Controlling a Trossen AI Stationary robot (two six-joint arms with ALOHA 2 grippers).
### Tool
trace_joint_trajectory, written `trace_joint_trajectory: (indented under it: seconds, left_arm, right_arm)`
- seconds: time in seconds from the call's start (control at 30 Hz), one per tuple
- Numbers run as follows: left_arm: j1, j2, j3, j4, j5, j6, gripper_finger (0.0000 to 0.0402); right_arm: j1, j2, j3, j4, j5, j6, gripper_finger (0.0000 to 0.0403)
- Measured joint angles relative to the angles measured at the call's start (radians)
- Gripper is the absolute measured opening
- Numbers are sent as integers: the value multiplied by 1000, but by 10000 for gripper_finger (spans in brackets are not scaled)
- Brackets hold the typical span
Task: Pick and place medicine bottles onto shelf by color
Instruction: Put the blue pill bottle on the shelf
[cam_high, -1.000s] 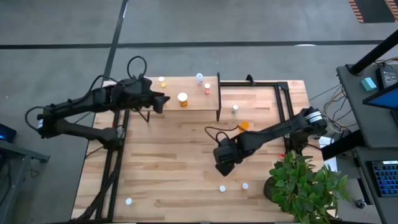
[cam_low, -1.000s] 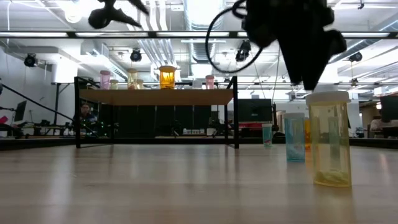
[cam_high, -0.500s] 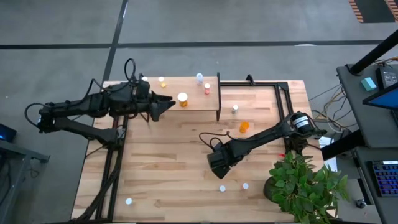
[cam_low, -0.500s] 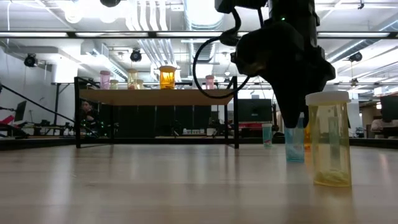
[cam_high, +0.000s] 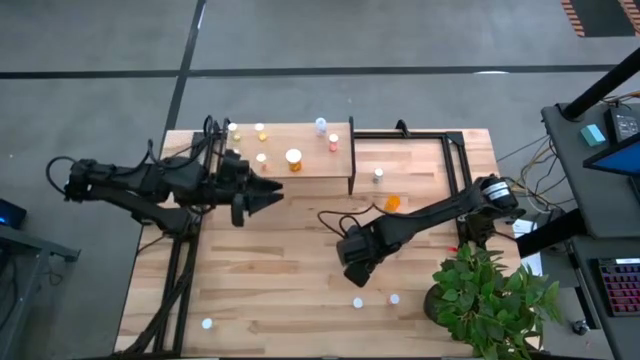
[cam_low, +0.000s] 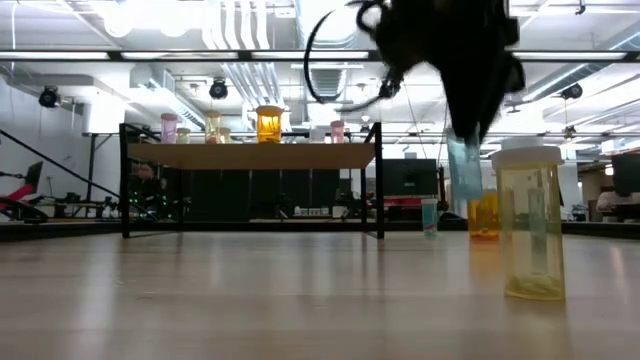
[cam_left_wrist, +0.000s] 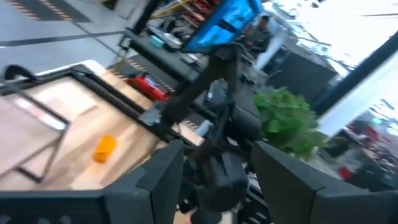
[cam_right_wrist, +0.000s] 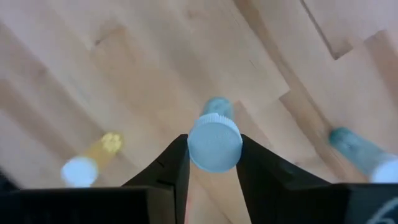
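right gripper (cam_right_wrist: 213, 163): clenched on a small pale-blue translucent medicine bottle with a bluish-white cap (cam_right_wrist: 215, 141), lifted clear of the plank-patterned wooden table top (cam_high: 280, 270), centre-right of the high view
left gripper (cam_high: 268, 193): fingers apart, holding nothing, left of centre just below the shelf edge
light-wood shelf on black legs (cam_high: 310, 165): upper centre; several bottles on it, the colours probably yellow, pink and blue
yellow bottle (cam_low: 530, 222): upright on the table, lower right of the low view

High view — overhead, straight down on the whole table (cam_high: 250, 290). Low view — at tabletop level, facing across to the shelf (cam_low: 250, 155) at 10 o'clock. Left wrist view faces across toward the plant (cam_left_wrist: 283, 121). Right wrist view looks down, close over the boards. All four share the tabletop.
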Motion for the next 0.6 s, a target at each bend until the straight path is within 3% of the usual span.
trace_joint_trajectory:
  seconds: [0.27, 0.6]
  left_arm:
    - [-49, -1, -13, 19, -43, 8, 178]
    - [-47, 3, -13, 20, -80, 34, 178]
  right_arm:
    - [-71, -42, 235, -104, 2, -127, 106]
    - [-217, 5, 525, -156, 167, -303, 101]
